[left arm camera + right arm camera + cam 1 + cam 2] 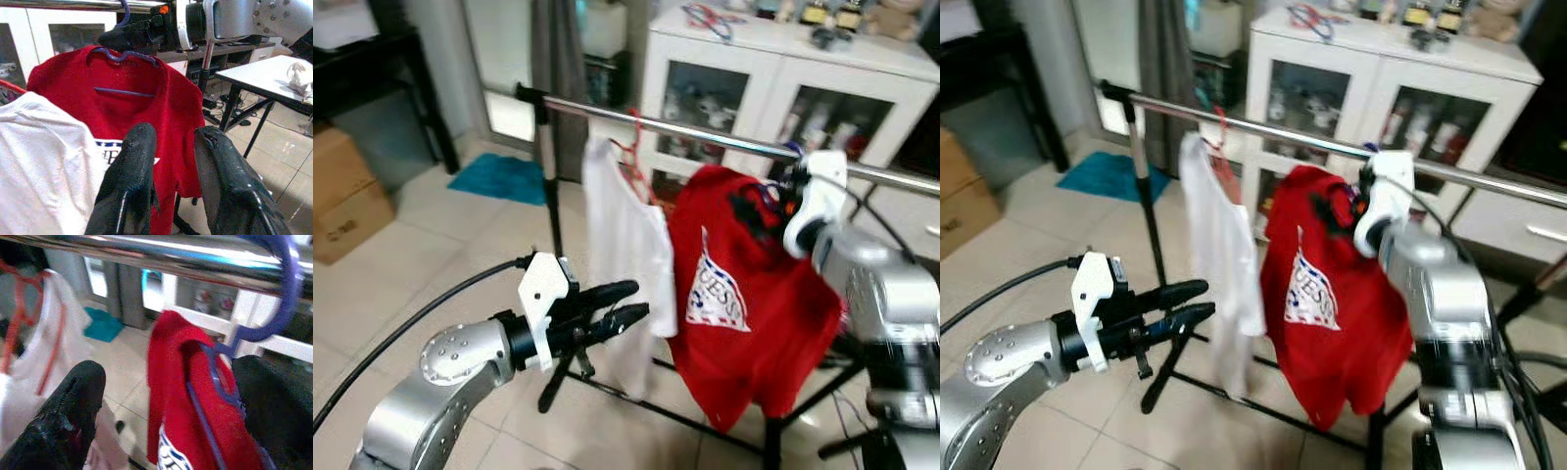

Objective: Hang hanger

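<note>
Clothes rail (705, 130): a silver bar on a black stand, running across the room in front of a white cabinet (783, 78). Blue hanger (274, 308): hook set over the rail, carrying a red shirt (744, 294) with a white and blue emblem. White shirt (622, 245): hung just beside the red one, on a red hanger (631, 157). Right gripper (171, 406): raised at the rail by the blue hanger's neck, fingers spread wide to either side of the hanger and shirt collar, gripping nothing. Left gripper (626, 305): held low in front of the white shirt, fingers slightly parted and empty. Floor: pale tiles, with a teal mat (504, 176) and a cardboard box (347, 196).
</note>
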Tool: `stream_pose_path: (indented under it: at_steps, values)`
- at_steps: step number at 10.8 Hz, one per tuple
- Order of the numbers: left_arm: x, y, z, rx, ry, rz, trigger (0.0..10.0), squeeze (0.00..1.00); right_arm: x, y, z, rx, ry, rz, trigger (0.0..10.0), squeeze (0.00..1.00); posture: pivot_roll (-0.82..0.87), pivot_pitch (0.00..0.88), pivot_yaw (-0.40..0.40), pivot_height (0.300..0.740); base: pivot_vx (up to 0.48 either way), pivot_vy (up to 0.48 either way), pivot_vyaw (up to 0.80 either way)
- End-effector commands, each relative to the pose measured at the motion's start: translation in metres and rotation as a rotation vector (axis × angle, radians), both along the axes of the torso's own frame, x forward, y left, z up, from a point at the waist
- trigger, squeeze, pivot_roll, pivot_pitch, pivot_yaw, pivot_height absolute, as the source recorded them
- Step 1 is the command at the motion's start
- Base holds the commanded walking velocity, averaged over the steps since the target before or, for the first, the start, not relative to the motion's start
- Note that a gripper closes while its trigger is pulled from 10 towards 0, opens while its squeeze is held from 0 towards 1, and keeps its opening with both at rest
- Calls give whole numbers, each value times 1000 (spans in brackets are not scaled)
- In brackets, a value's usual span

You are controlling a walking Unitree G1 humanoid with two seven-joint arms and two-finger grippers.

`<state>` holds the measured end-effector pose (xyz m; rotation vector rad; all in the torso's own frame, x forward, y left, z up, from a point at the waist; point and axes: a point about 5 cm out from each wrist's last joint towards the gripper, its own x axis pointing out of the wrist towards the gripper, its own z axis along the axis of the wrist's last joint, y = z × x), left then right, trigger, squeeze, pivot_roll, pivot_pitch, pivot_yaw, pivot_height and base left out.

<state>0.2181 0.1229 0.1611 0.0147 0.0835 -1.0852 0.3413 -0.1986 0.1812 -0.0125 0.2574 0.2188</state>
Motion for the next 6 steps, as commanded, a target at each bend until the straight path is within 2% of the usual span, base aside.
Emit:
stream_pose_path:
  at_steps: [1,3,4,6]
  values:
    - [2,1,3,10,-18,7,10000,0,3,-4,2,-4,9,-22,10000,0,-1,0,-71,740,0,0,0]
    - [2,2,3,12,-19,9,10000,0,1,-10,1,-26,37,-7,10000,0,-1,0,-71,740,0,0,0]
    - [2,2,3,11,-17,0,10000,0,0,-18,1,-7,42,-26,10000,0,-4,0,-66,740,0,0,0]
    - [4,-2,6,4,-20,-50,10000,0,9,-24,-2,20,42,-48,10000,0,-8,0,-57,740,0,0,0]
